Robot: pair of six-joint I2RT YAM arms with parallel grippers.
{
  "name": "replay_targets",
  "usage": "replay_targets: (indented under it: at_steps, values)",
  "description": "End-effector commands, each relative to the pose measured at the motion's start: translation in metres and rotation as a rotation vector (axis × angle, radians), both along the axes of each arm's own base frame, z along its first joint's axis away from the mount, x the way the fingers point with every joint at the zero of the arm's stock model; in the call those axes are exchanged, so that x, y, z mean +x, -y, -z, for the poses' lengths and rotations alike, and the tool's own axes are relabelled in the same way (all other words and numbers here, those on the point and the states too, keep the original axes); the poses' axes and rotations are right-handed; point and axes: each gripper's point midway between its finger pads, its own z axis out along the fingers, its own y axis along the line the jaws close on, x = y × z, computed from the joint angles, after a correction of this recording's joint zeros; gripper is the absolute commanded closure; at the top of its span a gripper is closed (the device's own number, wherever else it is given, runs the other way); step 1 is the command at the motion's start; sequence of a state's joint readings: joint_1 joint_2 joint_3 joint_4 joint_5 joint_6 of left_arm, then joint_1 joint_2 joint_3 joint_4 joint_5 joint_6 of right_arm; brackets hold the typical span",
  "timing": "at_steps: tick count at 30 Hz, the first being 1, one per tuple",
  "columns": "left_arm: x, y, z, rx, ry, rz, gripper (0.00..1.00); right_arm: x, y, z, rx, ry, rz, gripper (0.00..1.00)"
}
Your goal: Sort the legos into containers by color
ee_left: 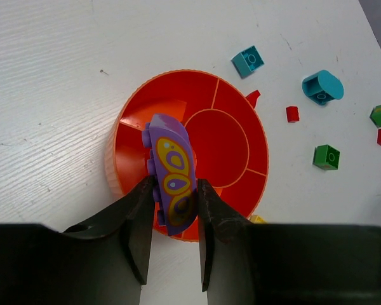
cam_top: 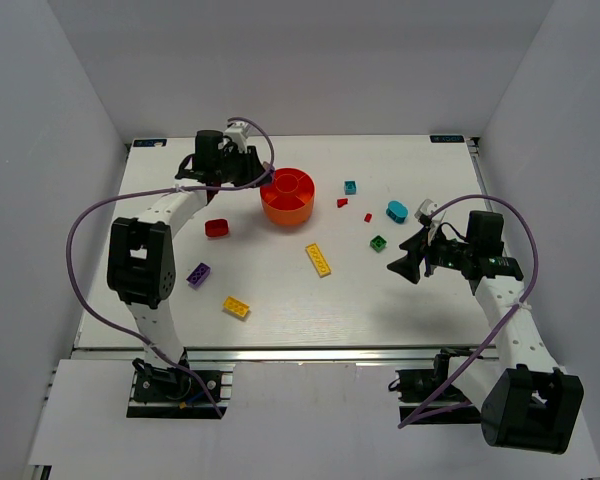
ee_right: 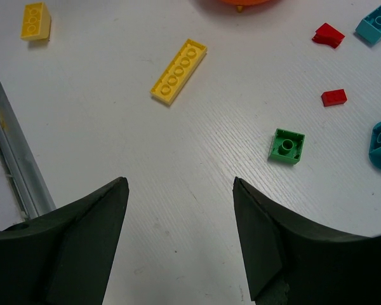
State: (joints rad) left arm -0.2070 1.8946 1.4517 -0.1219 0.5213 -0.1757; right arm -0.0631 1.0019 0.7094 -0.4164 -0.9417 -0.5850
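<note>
My left gripper [ee_left: 176, 184] is shut on a purple curved lego [ee_left: 171, 168] with a yellow pattern and holds it above the left side of the orange-red bowl [ee_left: 228, 105]. From above, that gripper [cam_top: 260, 178] hovers at the left rim of the bowl [cam_top: 288, 207]. My right gripper [cam_top: 405, 265] stands open over bare table, and nothing lies between its jaws [ee_right: 178, 184]. A green lego [ee_right: 286, 145] lies ahead and to its right, a long yellow plate [ee_right: 179, 70] ahead and to its left.
Loose on the table are a red lego [cam_top: 217, 228], a purple one [cam_top: 198, 275], a yellow one [cam_top: 236, 308], a cyan brick [cam_top: 350, 187], a cyan curved piece [cam_top: 397, 211] and two small red pieces [cam_top: 342, 203], [cam_top: 369, 216].
</note>
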Motion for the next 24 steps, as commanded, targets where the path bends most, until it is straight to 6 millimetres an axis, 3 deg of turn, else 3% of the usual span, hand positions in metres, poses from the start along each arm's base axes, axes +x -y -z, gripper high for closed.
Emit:
replay_targets:
  at_steps: [1, 18, 24]
  values:
    - [-0.001, 0.011, -0.015, -0.014, 0.032, 0.033, 0.77, 0.006, 0.0, -0.01, -0.004, 0.044, -0.007, 0.28]
    - [0.009, 0.005, -0.007, 0.003, -0.011, -0.034, 0.55, 0.006, 0.0, -0.01, -0.004, 0.046, -0.006, 0.28]
    - [0.008, 0.011, -0.012, -0.006, -0.009, -0.027, 0.41, 0.006, 0.0, -0.01, -0.005, 0.048, -0.008, 0.27]
